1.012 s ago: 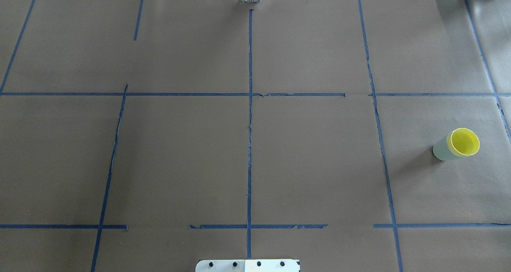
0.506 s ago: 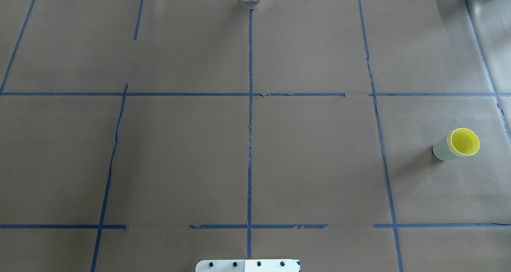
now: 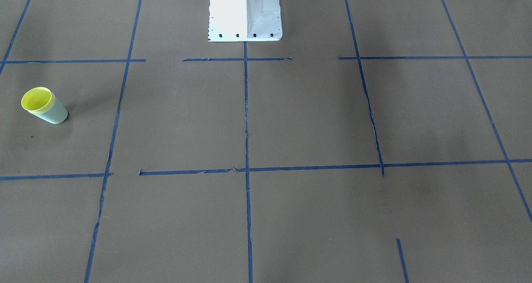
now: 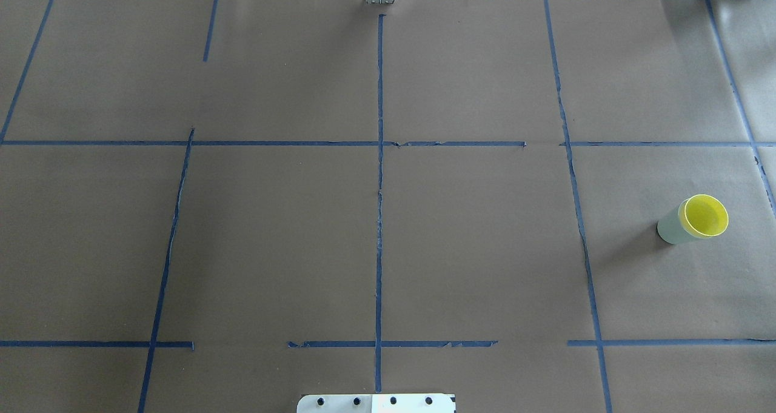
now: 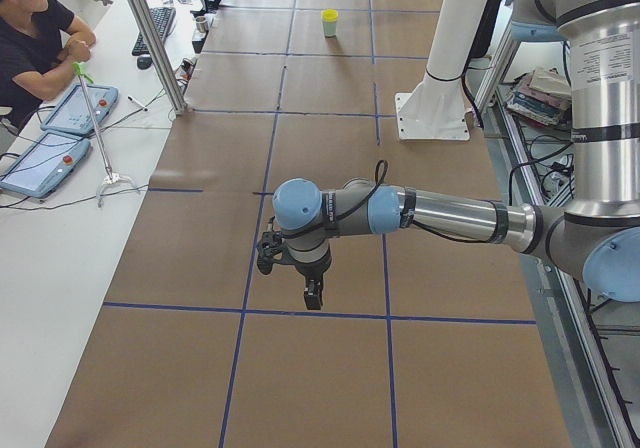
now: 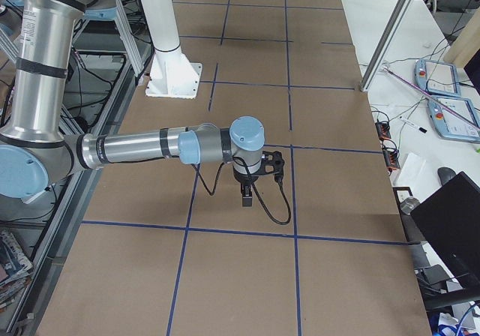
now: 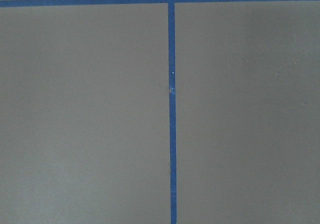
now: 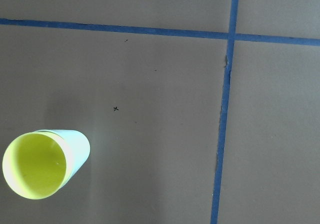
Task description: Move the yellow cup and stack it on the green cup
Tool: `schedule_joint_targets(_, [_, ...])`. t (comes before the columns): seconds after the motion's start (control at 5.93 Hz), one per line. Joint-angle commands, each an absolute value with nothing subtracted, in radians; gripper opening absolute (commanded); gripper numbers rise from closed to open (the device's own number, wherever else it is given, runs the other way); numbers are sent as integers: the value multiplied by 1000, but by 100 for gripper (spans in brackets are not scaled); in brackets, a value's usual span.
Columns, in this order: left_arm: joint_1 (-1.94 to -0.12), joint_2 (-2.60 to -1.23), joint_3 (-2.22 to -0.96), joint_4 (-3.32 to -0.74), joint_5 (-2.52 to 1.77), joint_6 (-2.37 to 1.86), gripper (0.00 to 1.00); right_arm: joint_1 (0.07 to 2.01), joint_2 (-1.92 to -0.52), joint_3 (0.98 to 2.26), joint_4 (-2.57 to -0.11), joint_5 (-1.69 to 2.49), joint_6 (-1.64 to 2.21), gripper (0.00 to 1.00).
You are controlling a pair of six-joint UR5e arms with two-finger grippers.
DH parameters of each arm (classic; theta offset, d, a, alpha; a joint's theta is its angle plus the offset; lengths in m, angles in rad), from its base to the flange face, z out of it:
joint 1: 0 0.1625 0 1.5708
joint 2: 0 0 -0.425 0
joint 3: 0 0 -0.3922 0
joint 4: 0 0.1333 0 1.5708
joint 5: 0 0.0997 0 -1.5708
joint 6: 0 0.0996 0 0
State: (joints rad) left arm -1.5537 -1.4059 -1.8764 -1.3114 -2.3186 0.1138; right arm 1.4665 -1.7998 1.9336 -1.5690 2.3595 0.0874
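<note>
The yellow cup point(image 4: 706, 214) is seen nested upright inside the green cup point(image 4: 668, 230) at the robot's right end of the brown-papered, blue-taped worktop point(image 4: 473, 249), so the stacking is judged complete, and the left hand point(image 5: 313, 293) and right hand point(image 6: 247, 195) are held clear of the pair, their opening impossible to tell, with an operator point(image 5: 30, 38) seated alongside.
</note>
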Motion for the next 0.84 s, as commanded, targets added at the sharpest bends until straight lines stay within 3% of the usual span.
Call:
schedule_joint_targets(0.0, [-1557, -1393, -1864, -1319, -2306, 138, 100, 1466, -1816, 1937, -1549, 2344, 84, 100])
schedule_joint_targets(0.68, [-1562, -1359, -1893, -1322, -2318, 135, 100, 1466, -1833, 1956, -1545, 2356, 86, 100])
